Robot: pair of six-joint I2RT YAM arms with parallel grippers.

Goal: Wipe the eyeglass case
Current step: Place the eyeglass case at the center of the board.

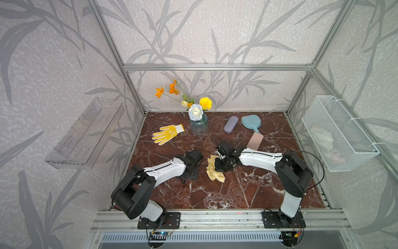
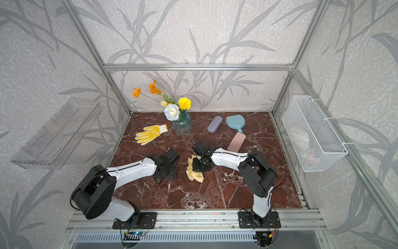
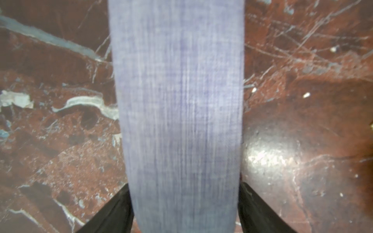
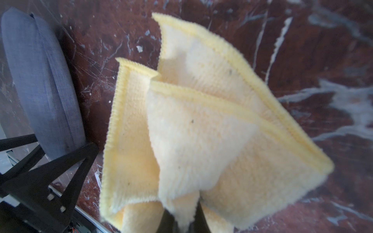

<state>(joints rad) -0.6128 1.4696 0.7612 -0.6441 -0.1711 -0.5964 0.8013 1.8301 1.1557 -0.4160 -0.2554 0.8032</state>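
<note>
Right gripper (image 4: 183, 219) clamped on the cloth (image 4: 201, 141); case (image 3: 177, 90) between the jaws of the left gripper (image 3: 183, 186).
The right jaws pinch a bunched corner of the yellow cloth, which fans out from them in folds over the table (image 4: 302, 60). Just beside the cloth and not touching it, the grey-blue case sits between the left gripper's black fingers (image 3: 254, 201), one close against each long side. Whether they press on it I cannot tell. In both top views the left gripper hides this case. Well beyond the right gripper, near the back wall, a second case (image 1: 230, 124) lies beside a blue mirror (image 1: 251, 122).
</note>
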